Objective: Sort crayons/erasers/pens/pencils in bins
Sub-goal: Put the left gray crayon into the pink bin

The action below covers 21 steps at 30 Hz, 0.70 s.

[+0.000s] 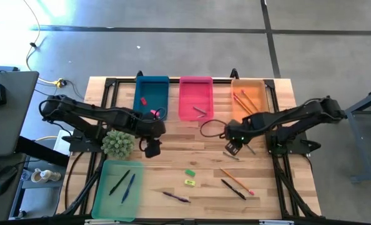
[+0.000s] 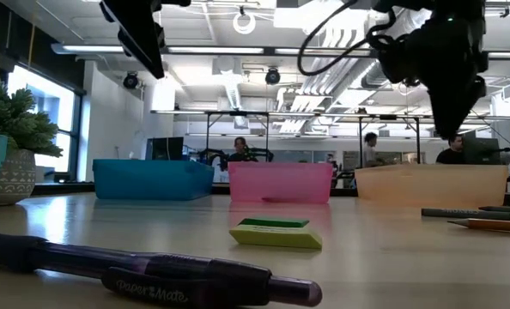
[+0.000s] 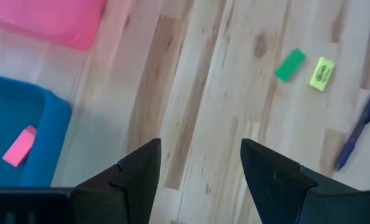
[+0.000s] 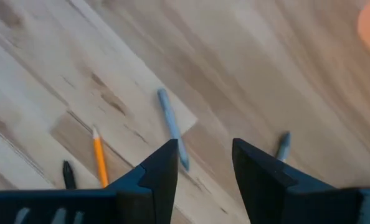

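Wooden table (image 1: pixel 198 169); both hands (image 1: pixel 153 149) (image 1: pixel 233 148) hover open, apparently empty.

From the low view I can't see inside the blue bin (image 2: pixel 152 180), pink bin (image 2: pixel 281 183) or orange bin (image 2: pixel 431 185); their walls hide the contents. The purple pen (image 2: pixel 143 273) at 6 o'clock is blurred and runs off the edge. People in the room behind are too small to tell.

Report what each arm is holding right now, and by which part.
Nothing is held. The left gripper hangs open over bare table beside the blue bin; the right gripper is open above a grey crayon, jaws empty.
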Each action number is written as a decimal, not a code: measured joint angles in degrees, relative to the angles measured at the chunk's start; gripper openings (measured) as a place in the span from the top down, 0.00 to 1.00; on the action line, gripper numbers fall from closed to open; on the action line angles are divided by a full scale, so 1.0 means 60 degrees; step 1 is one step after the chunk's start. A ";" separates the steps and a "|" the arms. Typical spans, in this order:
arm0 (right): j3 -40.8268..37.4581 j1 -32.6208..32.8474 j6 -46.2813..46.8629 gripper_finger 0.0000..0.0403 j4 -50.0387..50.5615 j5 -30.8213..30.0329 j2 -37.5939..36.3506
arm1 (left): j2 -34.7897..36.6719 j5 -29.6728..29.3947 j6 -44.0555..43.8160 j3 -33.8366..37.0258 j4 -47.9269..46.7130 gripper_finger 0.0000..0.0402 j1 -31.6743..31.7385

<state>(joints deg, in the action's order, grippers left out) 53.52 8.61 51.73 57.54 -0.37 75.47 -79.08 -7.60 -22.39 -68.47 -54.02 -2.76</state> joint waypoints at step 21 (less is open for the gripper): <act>-0.0004 0.1452 0.0119 0.65 -0.1050 -0.0009 0.3218 | -0.0008 -0.0062 -0.0277 0.0004 0.0113 0.48 -0.0585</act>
<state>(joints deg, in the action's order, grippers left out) 53.49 17.32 52.45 51.24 -0.43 94.78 -79.13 -7.97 -24.05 -68.45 -53.34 -6.26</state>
